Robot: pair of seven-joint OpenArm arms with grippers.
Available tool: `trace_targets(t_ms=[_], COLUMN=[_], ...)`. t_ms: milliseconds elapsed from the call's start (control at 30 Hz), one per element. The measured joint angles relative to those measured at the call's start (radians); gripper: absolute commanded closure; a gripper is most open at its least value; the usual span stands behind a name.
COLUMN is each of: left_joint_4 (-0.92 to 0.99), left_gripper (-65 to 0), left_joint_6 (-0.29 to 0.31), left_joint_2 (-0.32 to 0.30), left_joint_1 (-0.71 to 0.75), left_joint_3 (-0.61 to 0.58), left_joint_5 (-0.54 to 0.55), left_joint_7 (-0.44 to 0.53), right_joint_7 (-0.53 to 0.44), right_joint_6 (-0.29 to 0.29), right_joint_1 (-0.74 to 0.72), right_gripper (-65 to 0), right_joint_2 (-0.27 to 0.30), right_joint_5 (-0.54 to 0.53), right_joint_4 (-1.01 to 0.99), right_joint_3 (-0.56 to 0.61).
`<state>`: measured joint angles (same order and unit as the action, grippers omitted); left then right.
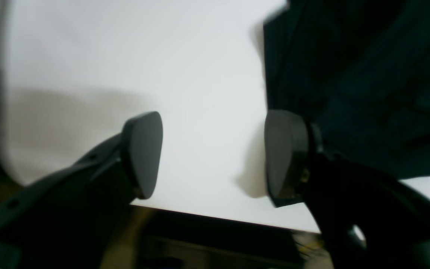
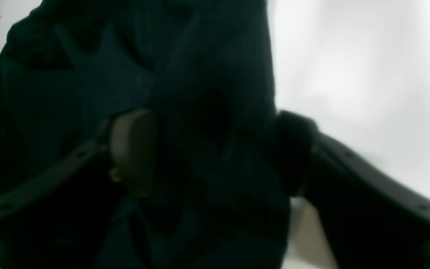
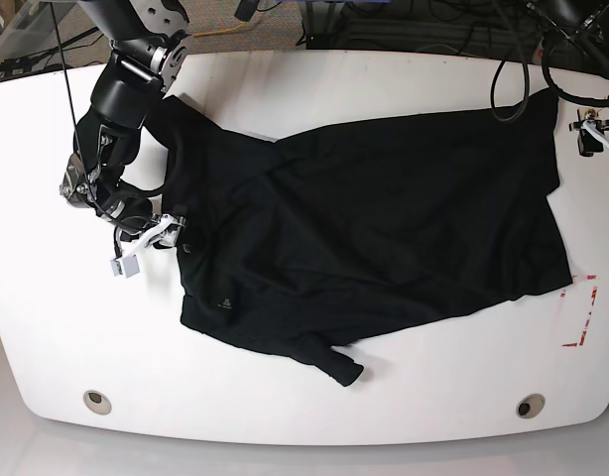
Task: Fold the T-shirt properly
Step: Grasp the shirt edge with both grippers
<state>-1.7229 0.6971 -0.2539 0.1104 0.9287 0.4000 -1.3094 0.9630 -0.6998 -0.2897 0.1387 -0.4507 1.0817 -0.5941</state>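
Item: one black T-shirt, spread loosely across the middle of the white table, rumpled, with one sleeve trailing toward the near edge and the hem lying toward the side of the left arm; not yet folded, by the look of its uneven outline. Right gripper: set low at the shirt's collar-side edge, on the left of the base view, apparently placed there to take hold of that border for a first fold. Its jaws stand apart with a thick fold of dark cloth lying between them; one pale pad shows beside the fabric while the opposite finger sits at the cloth's outer margin. The view is blurred, but the jaws are merely straddling the cloth and have not yet pinched it. Left gripper: jaws plainly open and holding nothing, bare table visible between the two pads. It hangs above the table's edge, with the shirt's border lying just beside and beyond one finger, not between the jaws; the position reads as a staging point for seizing the matching edge on that side. In the base view this gripper is barely seen at the frame's far corner.
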Motion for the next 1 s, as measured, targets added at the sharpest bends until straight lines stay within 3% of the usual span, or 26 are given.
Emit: trace_targets(t_ms=[167, 233, 433, 633, 767, 1000], left_joint_4=[0.128, 0.153, 0.17, 0.174, 0.174, 0.195], left_gripper=[-39.7, -39.7, -40.1, -50.4, -50.8, -50.8], left_joint_6=[0.0, 0.0, 0.0, 0.0, 0.0, 0.0], left_joint_2=[0.008, 0.006, 0.013, 0.033, 0.089, 0.081], left_joint_1=[-0.028, -0.035, -0.039, -0.035, -0.03, -0.039], left_joint_3=[0.037, 0.045, 0.022, -0.064, -0.059, -0.109], left_joint_5=[0.005, 0.004, 0.005, 0.005, 0.005, 0.009], left_joint_7=[0.0, 0.001, 0.001, 0.002, 0.004, 0.021], right_joint_7=[0.015, 0.019, 0.018, 0.018, 0.019, 0.019], right_joint_6=[0.004, 0.004, 0.003, 0.007, 0.008, 0.008], right_joint_1=[0.007, 0.009, 0.02, 0.044, 0.048, 0.05], right_gripper=[-5.4, -0.5, 0.0, 0.0, 0.0, 0.0], right_joint_2=[0.0, 0.0, 0.0, 0.0, 0.0, -0.001], right_joint_5=[0.018, 0.023, 0.02, 0.025, 0.027, 0.027], right_joint_4=[-0.003, -0.004, -0.001, 0.052, 0.058, 0.062], right_joint_3=[-0.002, 0.0, 0.0, 0.0, 0.0, 0.0])
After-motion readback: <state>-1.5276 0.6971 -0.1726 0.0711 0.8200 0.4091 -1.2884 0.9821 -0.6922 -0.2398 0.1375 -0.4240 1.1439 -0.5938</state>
